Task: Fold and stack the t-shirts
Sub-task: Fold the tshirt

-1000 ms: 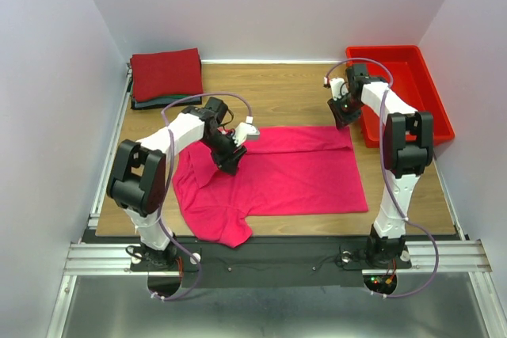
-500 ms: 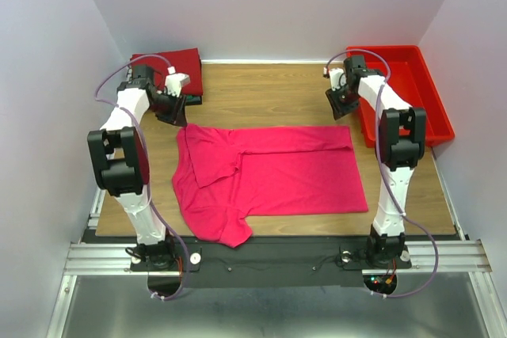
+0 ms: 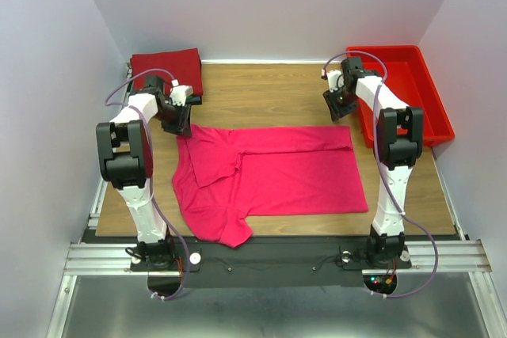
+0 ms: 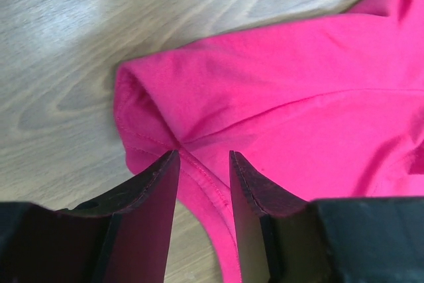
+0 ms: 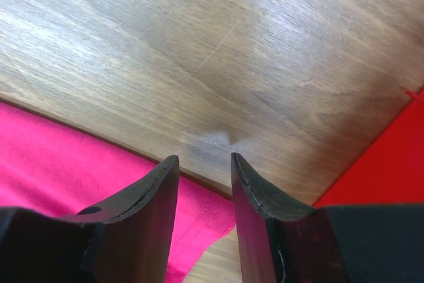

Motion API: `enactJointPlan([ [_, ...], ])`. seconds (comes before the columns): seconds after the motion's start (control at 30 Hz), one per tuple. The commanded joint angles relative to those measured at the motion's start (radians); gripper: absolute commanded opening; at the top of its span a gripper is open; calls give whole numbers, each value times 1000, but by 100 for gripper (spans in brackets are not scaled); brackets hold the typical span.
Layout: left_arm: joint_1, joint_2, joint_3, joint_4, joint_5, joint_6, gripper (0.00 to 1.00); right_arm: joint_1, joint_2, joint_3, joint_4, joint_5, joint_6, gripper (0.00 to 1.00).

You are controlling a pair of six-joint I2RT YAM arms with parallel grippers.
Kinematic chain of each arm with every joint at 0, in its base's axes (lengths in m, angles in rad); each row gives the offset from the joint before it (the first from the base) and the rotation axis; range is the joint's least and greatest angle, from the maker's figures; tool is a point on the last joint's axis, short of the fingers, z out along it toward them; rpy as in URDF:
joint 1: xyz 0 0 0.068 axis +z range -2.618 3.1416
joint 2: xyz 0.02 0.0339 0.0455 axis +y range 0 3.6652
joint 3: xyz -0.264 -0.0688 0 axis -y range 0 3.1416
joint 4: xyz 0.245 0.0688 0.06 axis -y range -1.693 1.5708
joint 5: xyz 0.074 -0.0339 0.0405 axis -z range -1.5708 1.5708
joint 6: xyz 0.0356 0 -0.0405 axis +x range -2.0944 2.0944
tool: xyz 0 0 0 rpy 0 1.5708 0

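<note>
Magenta cotton, the pink t-shirt [image 3: 277, 172] lies part-folded on the wooden table [image 3: 269, 93], its long axis running left to right between my arms. My left gripper [image 4: 204, 160] hovers, jaws parted and empty, over the far-left sleeve corner. My right gripper [image 5: 204, 164], likewise parted, hangs above the far-right hem corner. Each far corner sits directly under its nearer arm.

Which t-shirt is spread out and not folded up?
The bright pink cotton t-shirt, lying spread out across the middle of the wooden table. The dark red t-shirt sits neatly folded in the far left corner.
</note>
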Motion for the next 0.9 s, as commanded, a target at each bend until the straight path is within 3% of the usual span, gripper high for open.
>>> enactJointPlan([
  [0.0,4,7,-17,13,-6,-23,48,9,-6,9,5,11,5,43],
  [0.43,6,19,-86,27,58,-49,46,9,-9,6,5,19,4,43],
  [0.8,4,-95,-94,-38,80,-25,9,9,-20,-9,5,28,0,43],
  [0.87,4,-112,-104,-50,74,-20,7,9,-22,-11,5,28,1,43],
])
